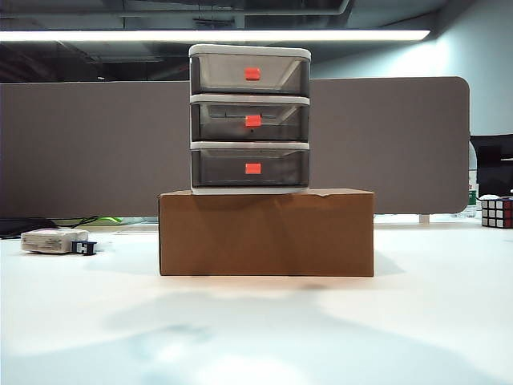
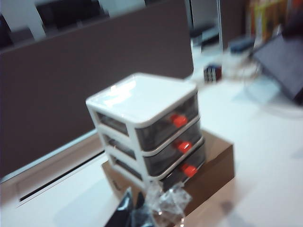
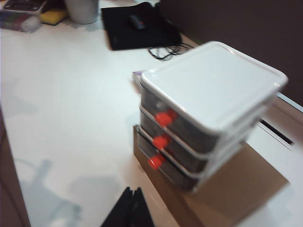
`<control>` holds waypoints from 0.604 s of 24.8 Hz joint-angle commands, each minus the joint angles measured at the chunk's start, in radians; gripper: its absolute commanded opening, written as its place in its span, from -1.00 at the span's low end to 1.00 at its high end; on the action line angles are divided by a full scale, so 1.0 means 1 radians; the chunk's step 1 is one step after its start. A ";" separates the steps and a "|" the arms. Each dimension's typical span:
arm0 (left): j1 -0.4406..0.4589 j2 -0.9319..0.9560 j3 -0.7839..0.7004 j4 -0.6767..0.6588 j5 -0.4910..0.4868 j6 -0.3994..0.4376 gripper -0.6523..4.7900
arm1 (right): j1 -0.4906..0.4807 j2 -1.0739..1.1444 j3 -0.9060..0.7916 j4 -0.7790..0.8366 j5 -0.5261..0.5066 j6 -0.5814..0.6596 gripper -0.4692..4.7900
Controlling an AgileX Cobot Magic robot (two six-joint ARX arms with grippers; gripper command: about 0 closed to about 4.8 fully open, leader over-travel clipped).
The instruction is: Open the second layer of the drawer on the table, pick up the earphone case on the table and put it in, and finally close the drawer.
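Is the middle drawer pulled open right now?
No, the middle drawer sits flush with the ones above and below it in the drawer unit, its orange handle in line with theirs.

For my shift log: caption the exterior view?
Three-tier drawer, all layers shut, atop cardboard box on table.

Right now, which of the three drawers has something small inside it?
The middle drawer: a small dark speck shows just under its red handle, with pale shapes behind. The top drawer and bottom drawer look empty.

Left hand (image 2: 135,213), right hand (image 3: 129,210): black fingers.
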 commanded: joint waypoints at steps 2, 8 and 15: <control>0.005 -0.200 -0.098 -0.039 -0.004 -0.056 -0.78 | 0.000 -0.161 -0.139 0.018 0.087 0.058 -0.84; 0.010 -0.271 -0.232 -0.029 -0.013 -0.227 -0.78 | -0.002 -0.443 -0.373 0.071 0.228 0.069 -0.84; 0.010 -0.279 -0.392 0.121 -0.037 -0.270 -0.78 | -0.002 -0.703 -0.661 0.205 0.238 0.149 -0.84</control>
